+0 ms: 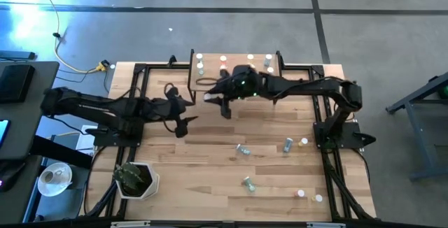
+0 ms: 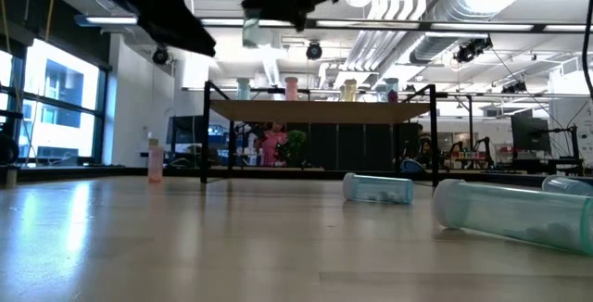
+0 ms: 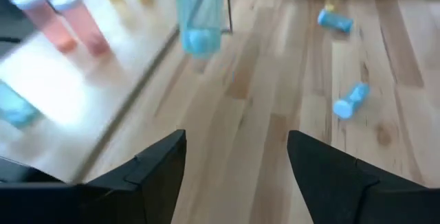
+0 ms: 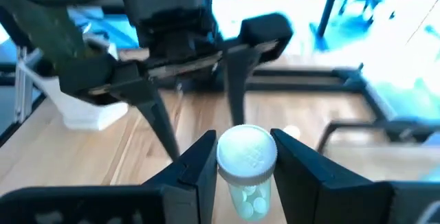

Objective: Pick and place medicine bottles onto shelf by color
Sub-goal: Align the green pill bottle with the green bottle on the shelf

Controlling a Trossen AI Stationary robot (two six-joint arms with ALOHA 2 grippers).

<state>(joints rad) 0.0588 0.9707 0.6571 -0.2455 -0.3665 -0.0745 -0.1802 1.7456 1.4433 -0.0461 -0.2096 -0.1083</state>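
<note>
White-capped and pale teal, the bottle (image 4: pixel 246 165) clamped between the right gripper (image 1: pixel 218 99)'s fingers shows clearly in the right wrist view; from above we see its cap and that arm stretched left beside the shelf (image 1: pixel 210 66). We see the left gripper (image 3: pixel 237 162) spread wide and empty over bare tabletop (image 1: pixel 210 165), its arm reaching toward the right one. Other bottles (image 1: pixel 243 149) lie scattered behind.

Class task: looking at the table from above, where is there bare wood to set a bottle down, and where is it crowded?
Bare wood lies in the table's middle, between the left gripper and the fallen bottles. It is crowded at the shelf, where the right gripper holds a teal bottle, and among loose bottles near the right front corner.
</note>
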